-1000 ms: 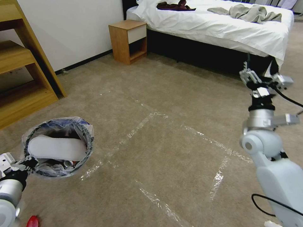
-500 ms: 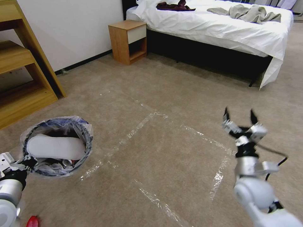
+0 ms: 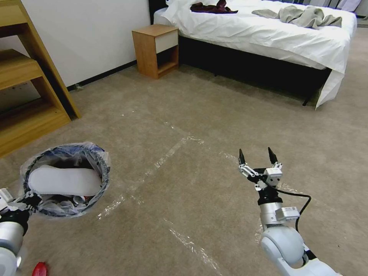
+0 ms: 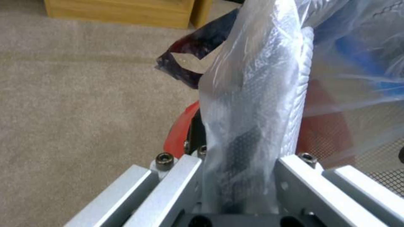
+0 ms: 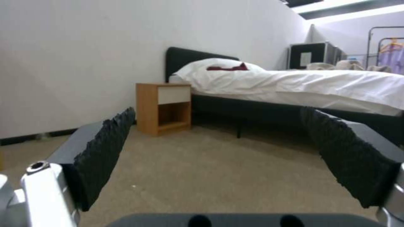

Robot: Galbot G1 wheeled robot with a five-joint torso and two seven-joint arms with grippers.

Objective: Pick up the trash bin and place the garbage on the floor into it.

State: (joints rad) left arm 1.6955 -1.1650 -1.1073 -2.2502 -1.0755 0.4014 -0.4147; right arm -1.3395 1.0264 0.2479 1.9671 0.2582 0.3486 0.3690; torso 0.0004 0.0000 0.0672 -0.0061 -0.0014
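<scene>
- Left gripper (image 3: 23, 200): fingers clamped on the bin (image 3: 65, 184) rim (slipper (image 3: 63, 182) inside).
- Right gripper (image 3: 256, 157): fingers spread wide, empty, carpet (image 3: 199, 115) beyond the tips.

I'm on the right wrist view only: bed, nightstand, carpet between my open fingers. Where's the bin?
Observer: The bin hangs at the robot's left; the left gripper is shut on its rim and bag liner.
Operator: Anything in it?
Observer: Yes, a white slipper lies across the top, over other litter.
Operator: Any garbage left on the floor?
Observer: One red piece lies on the carpet below the left arm. The right gripper is open, out over the tape strips.
</scene>
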